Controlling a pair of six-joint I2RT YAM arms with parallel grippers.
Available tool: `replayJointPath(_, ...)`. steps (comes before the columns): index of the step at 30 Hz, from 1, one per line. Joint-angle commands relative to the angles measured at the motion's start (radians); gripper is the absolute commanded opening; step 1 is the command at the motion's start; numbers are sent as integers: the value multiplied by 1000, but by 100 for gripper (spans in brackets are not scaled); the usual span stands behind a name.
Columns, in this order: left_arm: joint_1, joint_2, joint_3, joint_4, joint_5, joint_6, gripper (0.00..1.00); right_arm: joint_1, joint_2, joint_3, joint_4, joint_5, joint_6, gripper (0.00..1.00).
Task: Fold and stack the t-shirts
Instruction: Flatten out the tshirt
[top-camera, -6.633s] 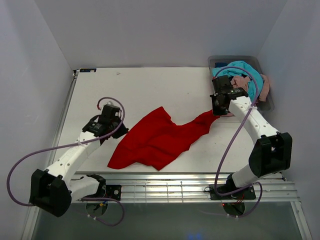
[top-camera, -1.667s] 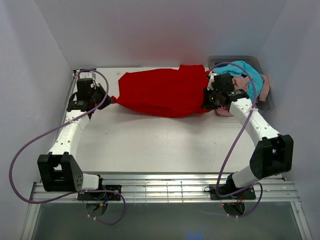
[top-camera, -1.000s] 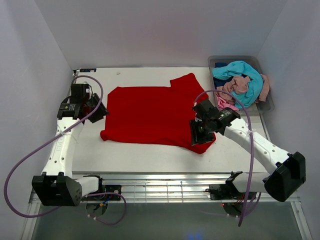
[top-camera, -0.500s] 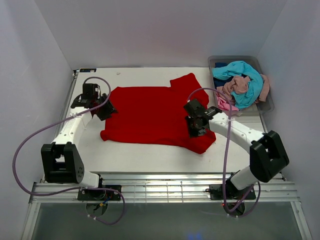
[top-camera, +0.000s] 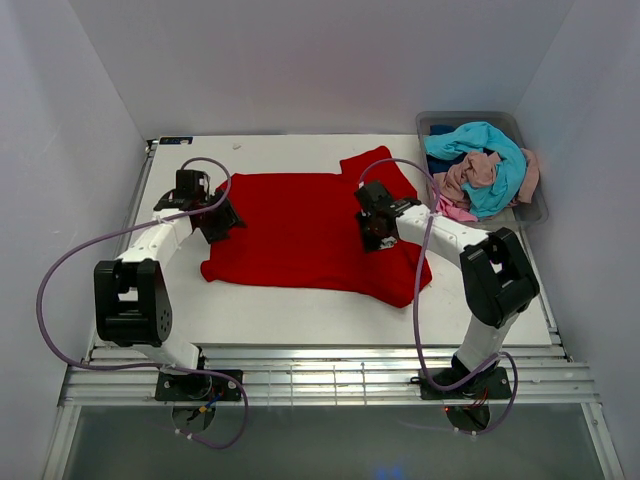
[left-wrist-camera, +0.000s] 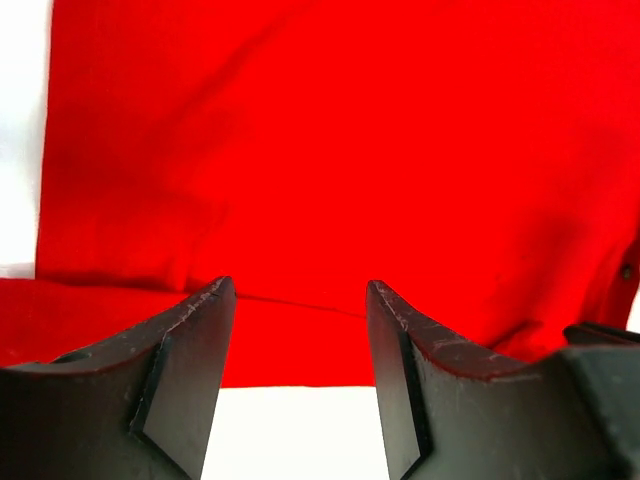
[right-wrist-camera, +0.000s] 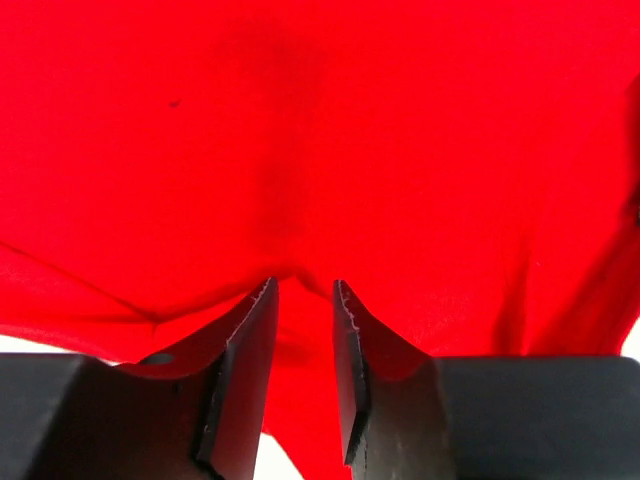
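Note:
A bright red t-shirt (top-camera: 300, 225) lies spread flat in the middle of the white table, one sleeve (top-camera: 375, 165) pointing to the back. My left gripper (top-camera: 222, 222) is open at the shirt's left edge; in the left wrist view its fingertips (left-wrist-camera: 300, 292) straddle the cloth's hem (left-wrist-camera: 290, 345) with bare table below. My right gripper (top-camera: 372, 236) sits on the shirt's right part. In the right wrist view its jaws (right-wrist-camera: 302, 285) stand nearly closed with a raised ridge of red cloth (right-wrist-camera: 300, 300) between them and creases running to the tips.
A clear grey bin (top-camera: 532, 208) stands at the back right, holding a turquoise tee (top-camera: 492, 155), a dusty pink one (top-camera: 480, 172), a bright pink one (top-camera: 450, 210) and a dark blue one (top-camera: 438, 128). White walls close in on the left, back and right.
The shirt was carried from a crumpled heap to the back, then laid flat. In the last second my right gripper moved from the lower right corner up onto the shirt; my left moved in to its edge.

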Motion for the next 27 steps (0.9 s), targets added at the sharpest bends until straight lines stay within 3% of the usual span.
replayJointPath(1, -10, 13, -24, 33, 21, 18, 66, -7, 35, 30, 24, -22, -21, 36)
replayJointPath(20, -13, 24, -39, 42, 11, 7, 65, -7, 43, -71, 10, -100, -2, 35)
replayJointPath(23, -13, 21, -44, 42, 5, 7, 65, -7, 40, -85, 18, -107, -4, 19)
replayJointPath(24, -13, 18, -44, 40, 4, 7, 65, -5, 32, -85, 17, -105, -4, 9)
replayJointPath(27, -13, 15, -50, 42, 4, 9, 65, -7, -8, -84, 9, -107, -1, 8)
